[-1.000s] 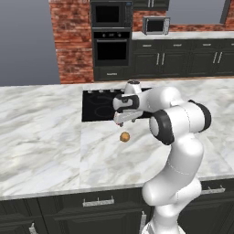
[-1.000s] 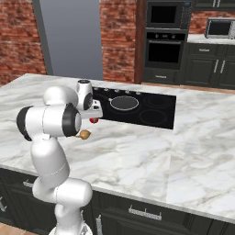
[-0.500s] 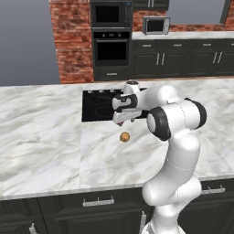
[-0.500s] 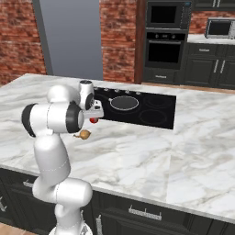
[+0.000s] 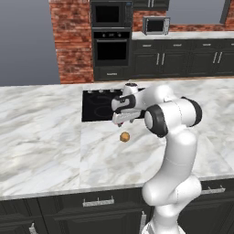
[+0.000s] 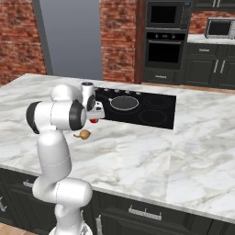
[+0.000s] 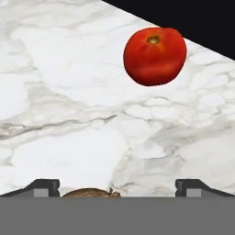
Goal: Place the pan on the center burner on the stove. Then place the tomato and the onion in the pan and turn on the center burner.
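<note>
The pan [image 6: 124,103] sits on the center burner [image 6: 137,106] of the black stove [image 6: 158,114]. On the marble just in front of the stove's near corner lies the red tomato [image 7: 155,56] [image 6: 93,121]. The tan onion [image 6: 84,134] [image 5: 124,136] rests a little nearer the counter's front; its top shows at the lower edge of the hand view as the onion [image 7: 90,193]. My gripper [image 7: 119,188] [image 5: 119,121] [image 6: 94,117] hangs open above the counter between the two, touching neither, with nothing between its fingers.
The stove [image 5: 98,106] carries a row of silver knobs [image 6: 120,90] along its far edge. Marble counter [image 5: 41,132] spreads wide to both sides. A brick wall with built-in ovens [image 5: 110,43] and dark cabinets stands well behind.
The hand has come slightly down and toward the tomato. The jaws stay open. Pan, tomato and onion lie where they were.
</note>
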Available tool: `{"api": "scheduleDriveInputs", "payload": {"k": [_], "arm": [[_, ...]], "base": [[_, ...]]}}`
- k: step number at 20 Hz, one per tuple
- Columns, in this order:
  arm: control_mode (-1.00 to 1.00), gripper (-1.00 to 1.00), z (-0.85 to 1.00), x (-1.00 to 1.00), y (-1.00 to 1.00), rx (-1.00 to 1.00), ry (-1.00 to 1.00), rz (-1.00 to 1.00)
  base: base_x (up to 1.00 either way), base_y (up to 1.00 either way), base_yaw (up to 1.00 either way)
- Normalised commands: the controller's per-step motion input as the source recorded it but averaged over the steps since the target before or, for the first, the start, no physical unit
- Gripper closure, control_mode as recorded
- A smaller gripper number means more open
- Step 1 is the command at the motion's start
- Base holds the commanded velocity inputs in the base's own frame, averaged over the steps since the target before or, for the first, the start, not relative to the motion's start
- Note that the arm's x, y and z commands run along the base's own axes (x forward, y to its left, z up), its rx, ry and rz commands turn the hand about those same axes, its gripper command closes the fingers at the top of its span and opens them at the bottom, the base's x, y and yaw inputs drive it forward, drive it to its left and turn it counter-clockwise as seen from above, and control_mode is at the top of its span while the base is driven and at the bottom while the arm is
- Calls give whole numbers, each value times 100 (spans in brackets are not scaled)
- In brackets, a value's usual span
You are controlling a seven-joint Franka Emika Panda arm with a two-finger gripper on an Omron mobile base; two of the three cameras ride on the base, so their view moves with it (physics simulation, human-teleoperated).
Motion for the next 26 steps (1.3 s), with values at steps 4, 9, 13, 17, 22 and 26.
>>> {"api": "scheduleDriveInputs", "payload": {"k": [4,9,13,17,22,26], "arm": [[-100,-100,-16,18,0,0,0,0],[-100,-100,-16,25,0,0,0,0],[-100,-100,-17,27,0,0,0,0],[-100,-100,-15,26,0,0,0,0],[-100,-100,-20,29,2,0,0,0],[-100,-100,-29,28,5,0,0,0]], "base": [[0,0,0],[0,0,0],[0,0,0],[0,0,0],[0,0,0],[0,0,0]]}}
